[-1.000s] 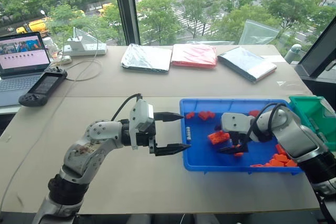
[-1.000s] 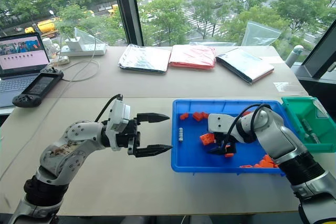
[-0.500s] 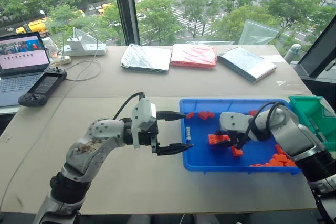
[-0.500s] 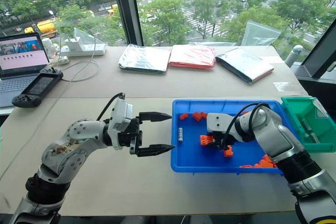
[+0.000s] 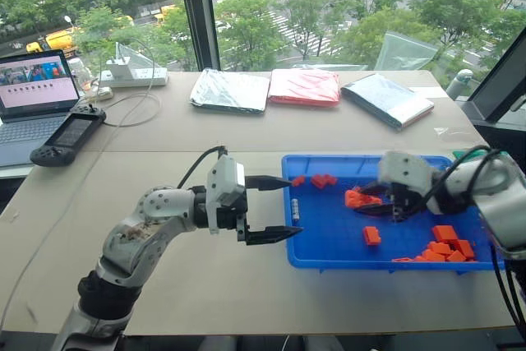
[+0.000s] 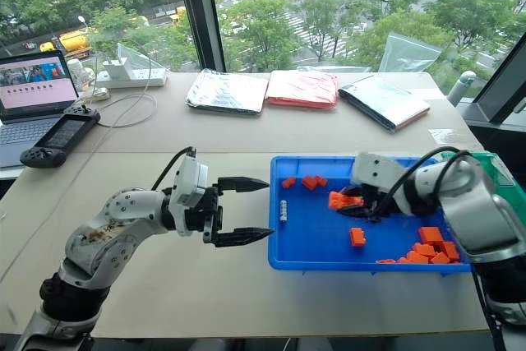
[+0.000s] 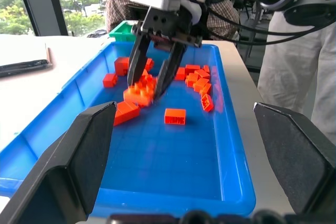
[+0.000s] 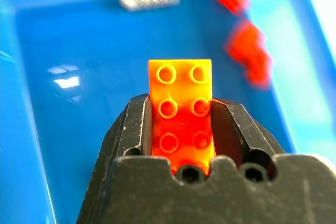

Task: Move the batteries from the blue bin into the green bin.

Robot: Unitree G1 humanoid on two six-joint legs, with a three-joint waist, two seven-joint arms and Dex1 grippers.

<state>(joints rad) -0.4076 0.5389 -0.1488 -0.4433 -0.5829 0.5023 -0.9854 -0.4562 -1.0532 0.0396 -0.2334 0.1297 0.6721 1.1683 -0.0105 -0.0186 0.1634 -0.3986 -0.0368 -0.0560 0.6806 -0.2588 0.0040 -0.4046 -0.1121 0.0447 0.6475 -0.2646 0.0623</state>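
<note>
Right gripper (image 6: 359, 207): your jaws clamp an orange brick (image 8: 180, 114) over the blue bin (image 6: 316, 248). Left gripper (image 6: 256, 210): spread, at the bin's 9 o'clock.

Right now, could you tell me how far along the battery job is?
No delivery can be confirmed; the green bin is mostly hidden. In hand: the right gripper grips an orange brick, not a battery. Left: a battery still lies in the blue bin; the left gripper waits open.
</note>
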